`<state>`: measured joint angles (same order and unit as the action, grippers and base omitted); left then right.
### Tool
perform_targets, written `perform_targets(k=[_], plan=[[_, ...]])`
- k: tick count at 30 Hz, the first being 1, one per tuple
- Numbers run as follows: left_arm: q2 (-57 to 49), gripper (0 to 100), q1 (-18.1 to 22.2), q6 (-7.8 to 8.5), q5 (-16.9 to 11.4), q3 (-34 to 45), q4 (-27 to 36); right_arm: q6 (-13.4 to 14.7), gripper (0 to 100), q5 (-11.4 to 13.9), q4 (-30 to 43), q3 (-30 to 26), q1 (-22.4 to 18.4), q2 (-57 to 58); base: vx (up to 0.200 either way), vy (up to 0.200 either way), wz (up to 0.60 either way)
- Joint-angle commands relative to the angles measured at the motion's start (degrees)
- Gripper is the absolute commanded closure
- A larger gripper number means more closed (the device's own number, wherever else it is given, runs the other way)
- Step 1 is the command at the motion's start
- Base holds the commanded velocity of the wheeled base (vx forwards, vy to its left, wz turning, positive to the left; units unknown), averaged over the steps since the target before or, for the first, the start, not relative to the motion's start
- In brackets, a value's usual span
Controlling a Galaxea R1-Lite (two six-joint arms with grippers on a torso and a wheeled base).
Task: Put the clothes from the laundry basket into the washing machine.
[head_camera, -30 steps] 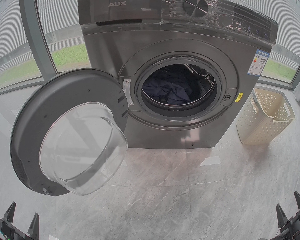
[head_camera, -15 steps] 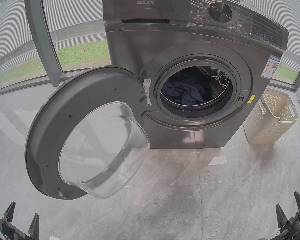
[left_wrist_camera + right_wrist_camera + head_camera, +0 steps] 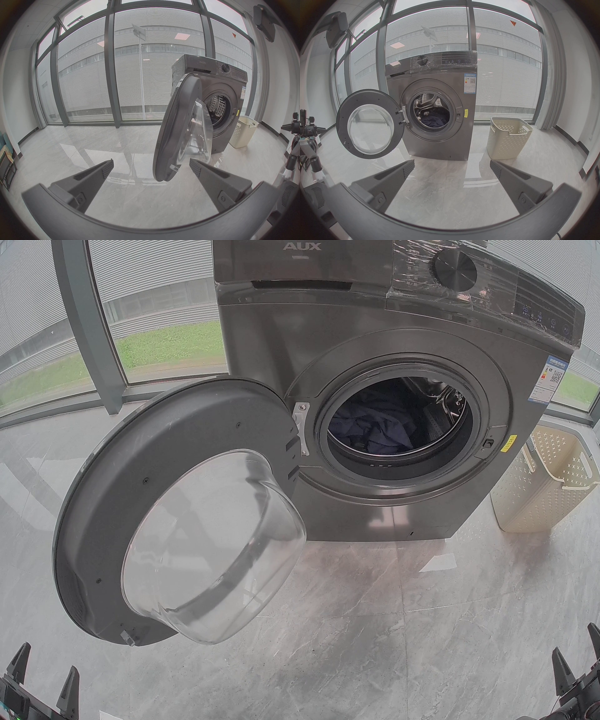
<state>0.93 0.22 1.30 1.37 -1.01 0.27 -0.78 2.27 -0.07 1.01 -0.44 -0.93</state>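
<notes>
The robot's head camera and both grippers have swung together since 1 second ago, so the washing machine (image 3: 262, 340) now sits further to the right in its view, while the machine and basket stay where they were. From where I stand, the grey front-loader is against the tall windows (image 3: 156, 309) with its round door (image 3: 156, 459) swung wide open on the hinge at the robot's left, the clear glass bowl (image 3: 212, 546) of the door bulging out towards the robot. Dark blue clothes (image 3: 375, 424) lie heaped in the bottom of the drum, well inside the opening. A cream laundry basket (image 3: 544, 490) with perforated walls stands upright on the pale marbled floor (image 3: 375, 627) just beside the machine's right side, with a small gap between them in the right wrist view. The left gripper (image 3: 47, 662) hangs low at the robot's left, well short of the open door, and the left wrist view shows its 2 dark fingers (image 3: 90, 178) spread wide with nothing between them. The right gripper (image 3: 574, 643) hangs low at the robot's right, well back from the basket, its fingers (image 3: 518, 184) likewise spread apart and holding nothing. Both grippers point towards the machine across the floor.
</notes>
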Motion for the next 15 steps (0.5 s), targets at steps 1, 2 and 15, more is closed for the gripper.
perform_targets(k=[1, 2, 15], plan=[[-0.84, 0, 0.04, -0.25, 0.22, 0.75, -0.36, -0.01, 0, 0.02, -0.01, -0.92, -0.09, 0.66, 0.0, 0.0, 0.0], [-0.93, 0, 0.04, -0.86, 0.57, -0.57, -1.32, -0.01, 0, 0.02, -0.01, -0.92, -0.09, 0.66, 0.0, 0.0, 0.0], [21.66, 0, -7.69, -3.15, -0.84, -21.93, -2.2, -0.01, 0, 0.02, -0.01, -0.92, -0.09, 0.75, 0.0, 0.0, 0.0]])
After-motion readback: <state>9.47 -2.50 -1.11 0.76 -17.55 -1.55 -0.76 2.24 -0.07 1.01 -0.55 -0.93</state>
